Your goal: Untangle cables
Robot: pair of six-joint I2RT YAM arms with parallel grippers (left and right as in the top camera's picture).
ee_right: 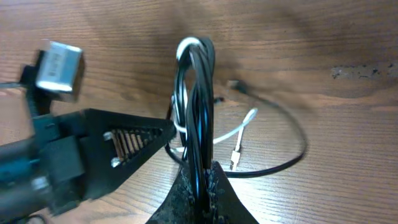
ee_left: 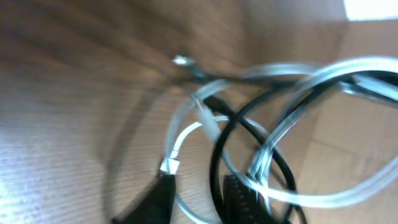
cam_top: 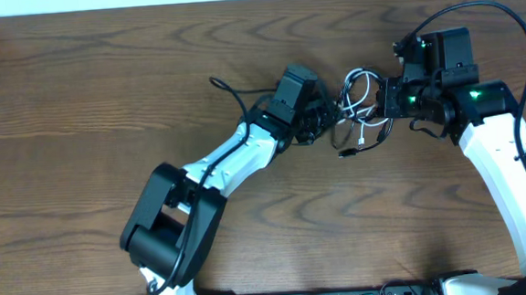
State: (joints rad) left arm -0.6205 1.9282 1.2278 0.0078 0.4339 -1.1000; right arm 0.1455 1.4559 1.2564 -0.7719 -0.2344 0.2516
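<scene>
Where the cables are: middle-right of the counter (cam_top: 104, 84), bunched into one bundle (cam_top: 356, 96) right between the two arms. Part of it is lifted and the rest hangs in the air above the wood.

Right tool (ee_right: 202, 173): clenched on the bundle. In its own wrist view the tips pinch a tall upright loop, mostly black strands with a bit of white riding along the top.

Left tool (cam_top: 322, 123): nosed right up to the bundle from the other side. Its own camera is a smeary blur of loops, so honestly I can't tell if it has clamped onto anything or is just sitting there.

Black cable (ee_right: 199, 93): several coils stacked in that pinched loop, plus one long loose arc hanging in the air to the side.

White cable (ee_right: 241, 126): threads through the black coils. A short tail sticks out low, with its little plug (ee_right: 235, 159) hanging above the wood.

Done so far: not much, I'd say. The bundle is picked up and one arm has a solid hold, but no cord is free.

Left to do: pretty much the whole job. White and black need to be pulled apart and each laid out separately.

Watch out: tugging coils this tight could just cinch them.
</scene>
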